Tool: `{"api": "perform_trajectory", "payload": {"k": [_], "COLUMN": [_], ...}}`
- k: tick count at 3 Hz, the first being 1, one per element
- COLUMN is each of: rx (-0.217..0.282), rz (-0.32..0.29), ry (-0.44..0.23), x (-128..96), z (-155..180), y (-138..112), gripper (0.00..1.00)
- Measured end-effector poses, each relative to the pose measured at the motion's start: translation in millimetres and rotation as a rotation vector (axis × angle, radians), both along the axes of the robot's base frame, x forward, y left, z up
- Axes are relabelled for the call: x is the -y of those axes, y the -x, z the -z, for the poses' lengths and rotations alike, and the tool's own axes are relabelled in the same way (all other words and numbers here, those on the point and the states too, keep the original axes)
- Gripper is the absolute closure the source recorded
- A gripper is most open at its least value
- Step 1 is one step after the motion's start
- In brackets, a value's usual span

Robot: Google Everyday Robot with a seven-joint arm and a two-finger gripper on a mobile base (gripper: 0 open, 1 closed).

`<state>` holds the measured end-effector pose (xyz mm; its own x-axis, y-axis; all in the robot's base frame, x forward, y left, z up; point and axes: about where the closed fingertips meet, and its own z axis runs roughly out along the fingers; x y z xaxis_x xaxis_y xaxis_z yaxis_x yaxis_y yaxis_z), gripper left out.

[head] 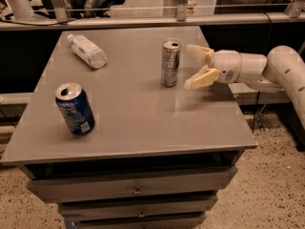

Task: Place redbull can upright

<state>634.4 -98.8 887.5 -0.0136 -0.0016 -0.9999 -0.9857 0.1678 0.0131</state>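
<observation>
Redbull can (170,63) upright on the table (143,123), gripper (190,67) open beside it.

The arm (286,70) reaches in over the table's right edge; a blue can (75,108) stands front left and a bottle (86,50) lies back left. The redbull can stands back of centre, long axis vertical, just left of the gripper, whose fingers are spread wide, clear of it and holding nothing. The placing looks done; pulling away rightward should avoid tipping it.

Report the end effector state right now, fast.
End effector: open, holding nothing, its fingers spread beside the upright redbull can and not touching it.
</observation>
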Motion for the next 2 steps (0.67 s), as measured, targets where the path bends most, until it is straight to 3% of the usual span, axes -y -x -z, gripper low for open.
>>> {"api": "perform_trajectory", "payload": {"k": [1,2], "rx": [-0.003,-0.004], "rz": [0.054,0.056], "ry": [0.066,0.069], "x": [48.3,50.8], "z": [-2.5,-1.8], "y": [10.7,11.2], "gripper": [0.0,0.0]}}
